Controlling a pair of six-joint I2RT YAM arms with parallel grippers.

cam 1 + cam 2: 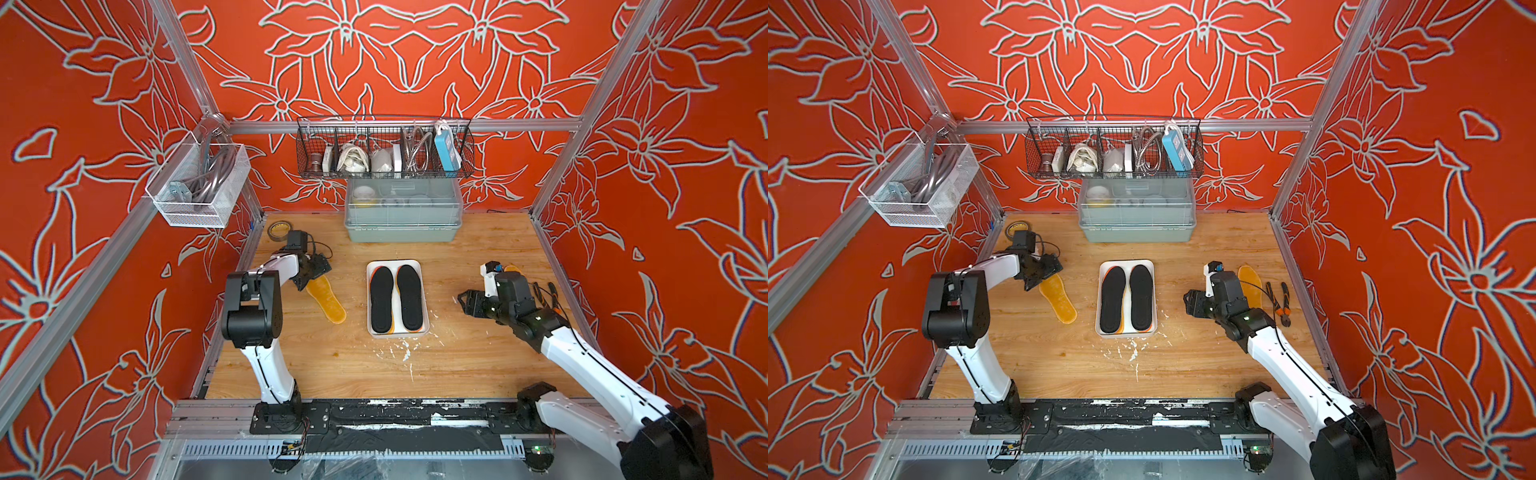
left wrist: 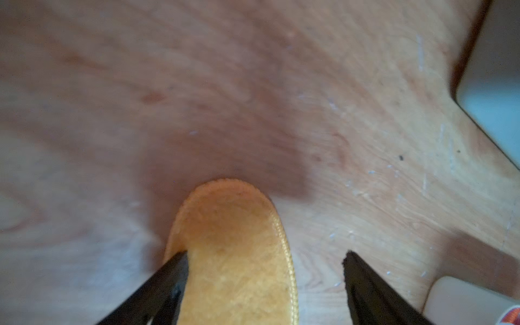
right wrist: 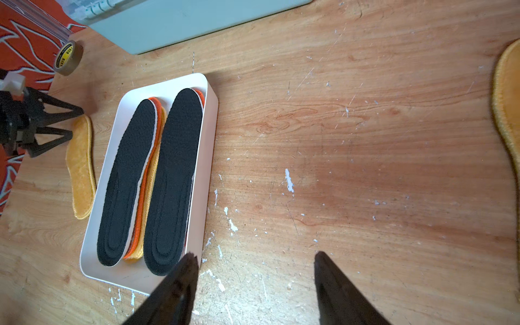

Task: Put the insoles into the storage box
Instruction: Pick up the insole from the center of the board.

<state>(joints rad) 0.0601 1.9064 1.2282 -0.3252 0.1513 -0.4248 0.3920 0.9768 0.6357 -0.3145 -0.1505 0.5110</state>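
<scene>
Left end effector (image 2: 264,253) spread, I straddle one end of the flat amber-yellow fabric insole (image 1: 326,301) lying on the table (image 1: 457,353) left of the shallow white plastic storage box (image 1: 368,299). Closing off-centre could pinch only its stitched edge, so it slips free.

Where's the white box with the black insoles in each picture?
In a top view: the storage box sits near the picture's centre.
In a top view: same box, a touch left of centre.
Left wrist: only one pale corner shows at the picture's edge.
Right wrist: the whole box shows, black insoles on top.
Shared landmark: the yellow insole lying beside the box appears in all four.
</scene>
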